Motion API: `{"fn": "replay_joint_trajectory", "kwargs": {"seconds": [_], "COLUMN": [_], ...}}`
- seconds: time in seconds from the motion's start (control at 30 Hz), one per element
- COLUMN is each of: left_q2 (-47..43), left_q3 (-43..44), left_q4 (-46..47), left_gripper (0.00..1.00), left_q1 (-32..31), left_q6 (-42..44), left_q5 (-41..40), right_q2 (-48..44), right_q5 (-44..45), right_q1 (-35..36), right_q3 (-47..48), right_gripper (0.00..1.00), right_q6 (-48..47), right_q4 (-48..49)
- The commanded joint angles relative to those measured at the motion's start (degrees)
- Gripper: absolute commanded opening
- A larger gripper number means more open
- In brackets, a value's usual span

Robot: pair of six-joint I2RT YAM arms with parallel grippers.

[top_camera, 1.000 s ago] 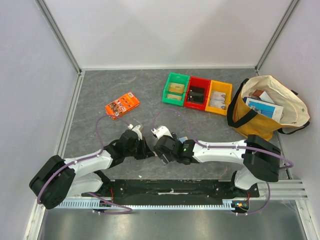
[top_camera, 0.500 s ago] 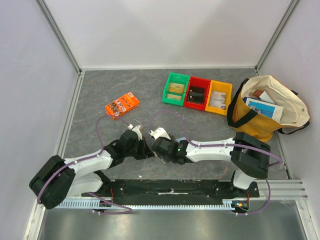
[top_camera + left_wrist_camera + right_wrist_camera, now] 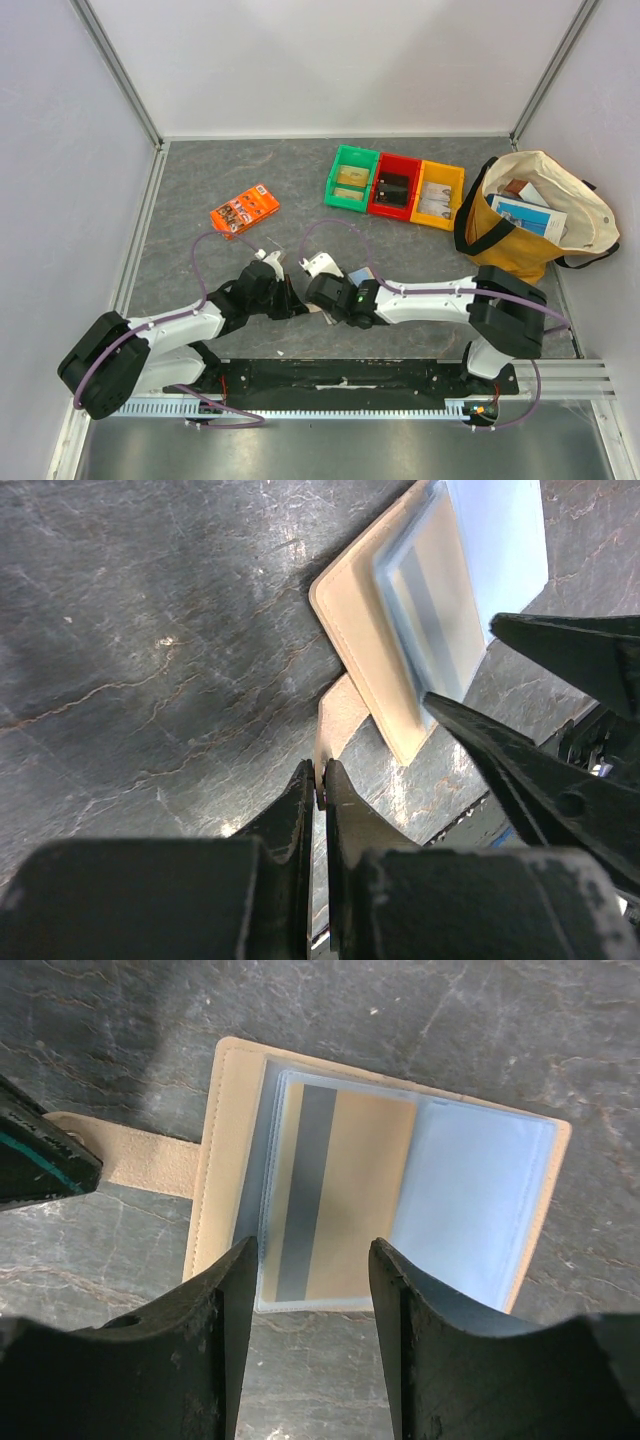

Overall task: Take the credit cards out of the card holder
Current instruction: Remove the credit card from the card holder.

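1. Card holder (image 3: 228, 1150) lies open on the grey table (image 3: 520, 1030), its tab (image 3: 338, 718) clamped by the left gripper (image 3: 320, 782) — this anchor is to be held firm.
2. Right gripper (image 3: 312, 1265) is spread above the striped credit card (image 3: 345, 1195) in its clear sleeve (image 3: 470, 1200); only the card's edge should be pinched, then slid outward.

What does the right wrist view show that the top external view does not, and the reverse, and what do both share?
Right wrist only: a dark-striped card in its clear sleeve. Top external only: the orange packet, the three bins, the tote bag. Both: the card holder, the right gripper and the grey table.
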Motion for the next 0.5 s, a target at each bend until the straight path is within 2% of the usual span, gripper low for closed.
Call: {"fn": "replay_joint_trajectory", "kwargs": {"seconds": [0.0,0.47], "left_q2": [-1.0,-1.6], "left_q3": [-0.3,-0.4], "left_q4": [1.0,0.3], "left_gripper": [0.02,0.02], "left_q1": [-0.2,-0.2], "left_q6": [-1.1,-0.9], "left_q5": [-0.4,-0.6], "right_q2": [-5.2,-11.0], "right_q5": [3.3,-0.1], "right_q1": [-0.6,-8.1], "right_q3": [1.8,-1.3], "right_gripper": [0.55,0.55], "right_q6": [-0.5,-2.4], "right_q4": [-2.9,-3.9]}}
